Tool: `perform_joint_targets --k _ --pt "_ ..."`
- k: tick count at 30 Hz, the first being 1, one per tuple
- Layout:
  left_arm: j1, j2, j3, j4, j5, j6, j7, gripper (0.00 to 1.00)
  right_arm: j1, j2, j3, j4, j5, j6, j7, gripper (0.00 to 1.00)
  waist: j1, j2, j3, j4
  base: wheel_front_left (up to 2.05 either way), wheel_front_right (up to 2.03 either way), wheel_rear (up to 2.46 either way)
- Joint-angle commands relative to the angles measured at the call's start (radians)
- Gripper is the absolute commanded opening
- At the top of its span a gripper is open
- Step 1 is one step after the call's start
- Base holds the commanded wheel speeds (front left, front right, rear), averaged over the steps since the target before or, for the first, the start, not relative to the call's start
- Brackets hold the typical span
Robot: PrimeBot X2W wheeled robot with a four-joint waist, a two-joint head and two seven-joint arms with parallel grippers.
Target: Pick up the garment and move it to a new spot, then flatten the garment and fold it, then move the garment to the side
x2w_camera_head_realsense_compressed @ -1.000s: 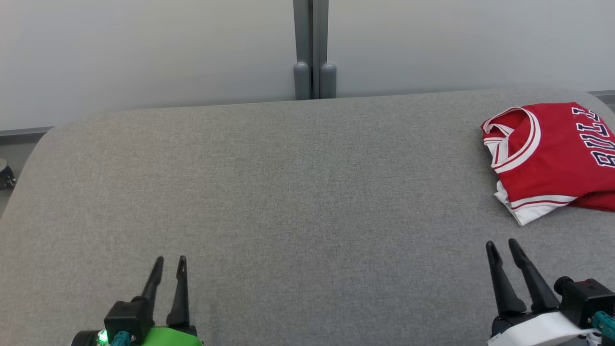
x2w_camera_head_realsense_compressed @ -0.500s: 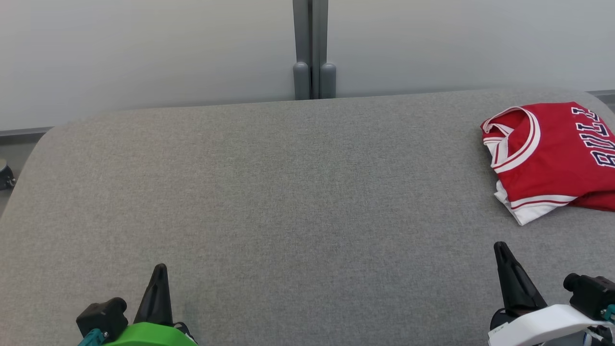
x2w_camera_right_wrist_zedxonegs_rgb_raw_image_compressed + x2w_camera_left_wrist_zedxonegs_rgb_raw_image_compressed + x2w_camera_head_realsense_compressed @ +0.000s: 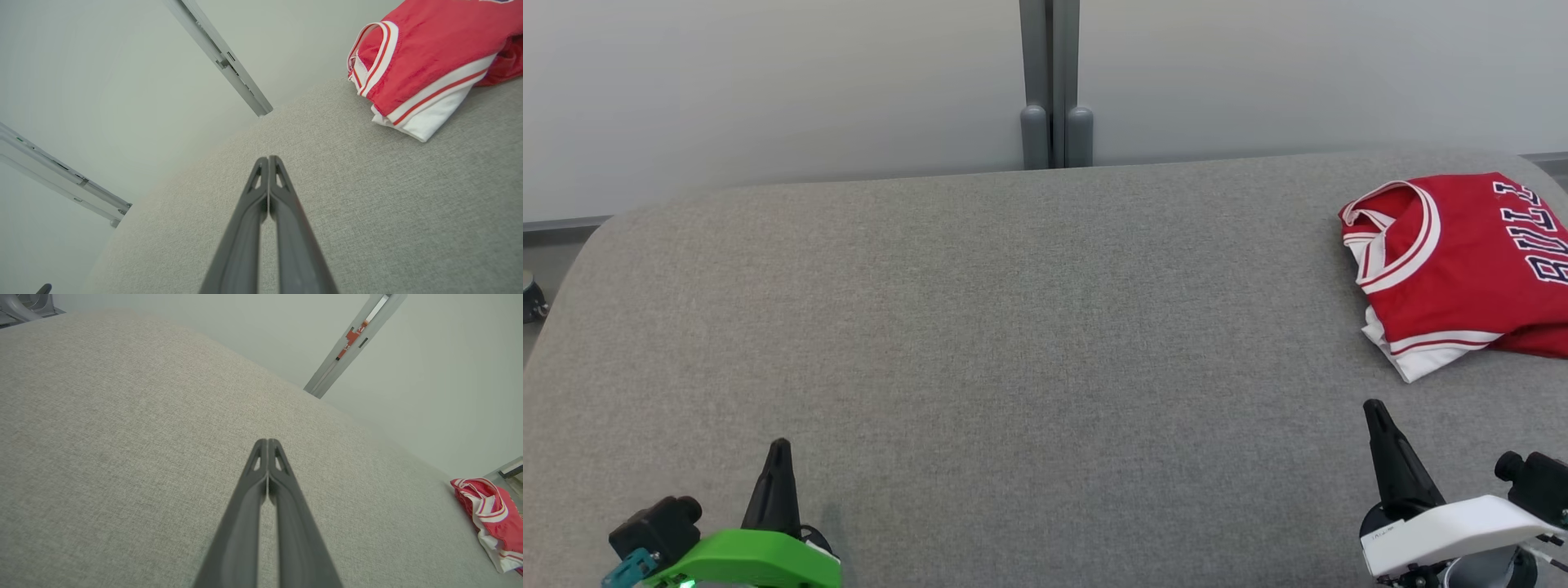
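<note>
Head view: red-and-white basketball jersey sits folded at the right edge of the grey fabric-covered counter. My left gripper and right gripper are pinched closed, empty. Looks basically done to me.

On the table, garment at far right (beyond the right end effector)

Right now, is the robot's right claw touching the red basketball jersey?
No: the right gripper is shut, and bare grey padded surface lies between it and the folded red basketball jersey.
</note>
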Motion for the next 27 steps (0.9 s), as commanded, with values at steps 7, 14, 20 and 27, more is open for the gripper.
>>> perform_joint_targets --k 7,14,20,27 --pt "-0.045 -0.007 0.033 -0.009 -0.114 -0.019 0.03 0.0 -0.05 -0.006 -0.007 0.018 0.124 0.0 0.013 0.0 0.0 0.0 0.0 -0.001 0.0 0.0 0.0" --pt "-0.055 -0.015 0.055 -0.007 -0.201 -0.032 0.055 0.0 -0.071 -0.004 -0.012 0.042 0.216 0.0 0.024 0.0 0.0 0.0 0.0 -0.001 0.0 0.0 0.0" --pt "-0.066 -0.023 0.074 -0.005 -0.28 -0.044 0.078 0.0 -0.09 -0.003 -0.017 0.064 0.302 0.0 0.035 0.0 0.0 0.0 0.001 -0.002 0.0 0.0 0.0" --pt "-0.074 -0.03 0.093 -0.003 -0.354 -0.055 0.098 0.0 -0.108 0.0 -0.022 0.084 0.38 0.0 0.046 0.0 0.0 0.0 0.001 -0.002 0.0 0.0 0.0"
